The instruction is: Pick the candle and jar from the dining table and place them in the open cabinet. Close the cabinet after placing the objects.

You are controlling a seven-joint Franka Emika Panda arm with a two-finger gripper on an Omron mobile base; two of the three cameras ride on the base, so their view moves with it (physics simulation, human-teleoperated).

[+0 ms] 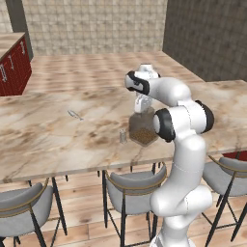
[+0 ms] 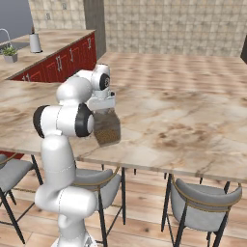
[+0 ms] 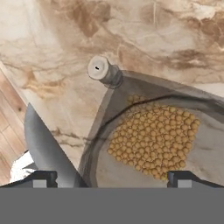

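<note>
From the left base view, the squat clear glass jar of tan grains stands near the beige veined marble worktop's front edge, the tiny pale-grey cylindrical candle just beside it and a thin silvery utensil well apart. The right base view hides the candle behind the arm; the gripper hangs over the jar. The hand view shows fingers spread wide, only the right one over the jar.
</note>
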